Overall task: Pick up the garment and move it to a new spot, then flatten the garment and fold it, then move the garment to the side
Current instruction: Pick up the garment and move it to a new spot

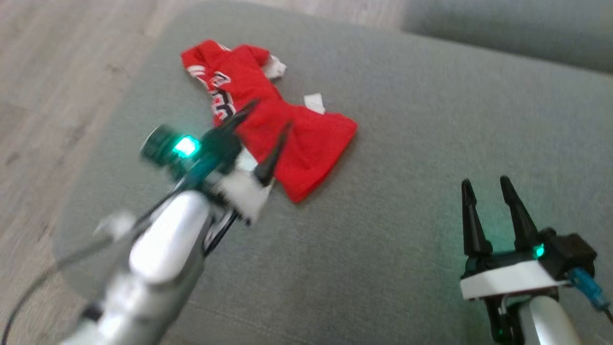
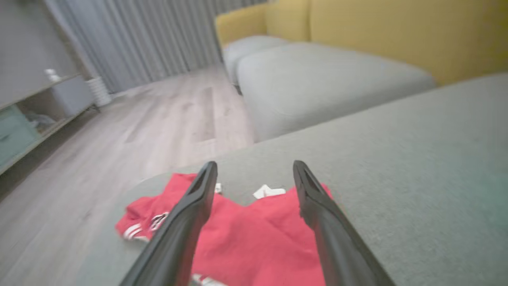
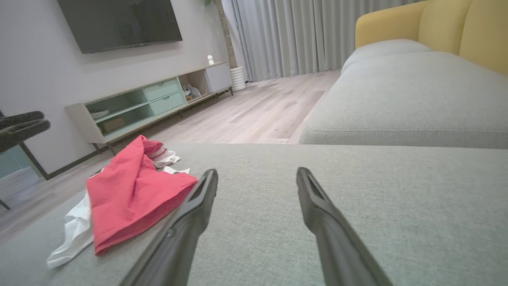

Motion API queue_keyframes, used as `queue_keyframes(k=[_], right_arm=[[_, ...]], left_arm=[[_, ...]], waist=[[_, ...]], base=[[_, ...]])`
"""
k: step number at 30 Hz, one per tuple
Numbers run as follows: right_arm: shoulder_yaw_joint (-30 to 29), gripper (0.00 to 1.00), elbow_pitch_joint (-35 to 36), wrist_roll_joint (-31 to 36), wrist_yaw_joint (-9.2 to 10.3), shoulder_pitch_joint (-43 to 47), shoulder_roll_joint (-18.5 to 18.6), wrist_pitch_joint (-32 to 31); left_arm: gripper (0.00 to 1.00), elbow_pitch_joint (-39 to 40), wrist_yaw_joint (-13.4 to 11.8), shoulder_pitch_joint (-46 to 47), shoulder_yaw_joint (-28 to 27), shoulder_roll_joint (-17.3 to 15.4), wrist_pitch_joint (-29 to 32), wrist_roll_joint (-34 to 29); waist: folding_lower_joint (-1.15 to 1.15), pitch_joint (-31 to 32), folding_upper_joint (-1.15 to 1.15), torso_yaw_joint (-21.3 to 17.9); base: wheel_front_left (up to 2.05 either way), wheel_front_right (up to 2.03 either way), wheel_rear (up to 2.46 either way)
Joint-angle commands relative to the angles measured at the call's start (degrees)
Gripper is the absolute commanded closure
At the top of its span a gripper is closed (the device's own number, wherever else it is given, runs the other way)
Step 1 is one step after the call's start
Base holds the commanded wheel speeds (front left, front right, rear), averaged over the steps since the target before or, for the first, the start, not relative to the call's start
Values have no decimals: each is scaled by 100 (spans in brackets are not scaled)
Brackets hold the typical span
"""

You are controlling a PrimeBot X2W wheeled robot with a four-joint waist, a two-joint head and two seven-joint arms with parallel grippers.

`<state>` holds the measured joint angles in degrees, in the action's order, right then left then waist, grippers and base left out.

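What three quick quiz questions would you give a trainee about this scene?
1. True or false: the left gripper is shut on the red garment.
2. Multiple choice: the garment lies on A) the wooden floor, B) the grey cushion, C) a yellow sofa back.
3. Short answer: which gripper is farther from the garment?

Key
1. False: its jaws stand open, over the garment.
2. B.
3. The right gripper, open over bare cushion.
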<state>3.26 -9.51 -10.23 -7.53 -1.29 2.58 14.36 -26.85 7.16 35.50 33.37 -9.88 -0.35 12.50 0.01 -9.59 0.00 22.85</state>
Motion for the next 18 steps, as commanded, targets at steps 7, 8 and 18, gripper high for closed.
queue_keyframes(k=[7, 8, 18], right_arm=[[44, 0, 404, 308, 4, -513, 30, 63], [51, 0, 441, 327, 4, -533, 30, 63], [144, 0, 640, 299, 4, -759, 30, 63]], left_arm=[[0, -168, 31, 1892, 2175, -1011, 1019, 1783], [0, -172, 32, 2088, 2549, -1137, 1142, 1987], [0, -552, 32, 3205, 3936, -1488, 1370, 3358]], waist=[[-1, -744, 0, -629], [-1, -790, 0, -683], [-1, -1176, 0, -1141]], base=[[0, 0, 0], [0, 0, 0], [0, 0, 0]])
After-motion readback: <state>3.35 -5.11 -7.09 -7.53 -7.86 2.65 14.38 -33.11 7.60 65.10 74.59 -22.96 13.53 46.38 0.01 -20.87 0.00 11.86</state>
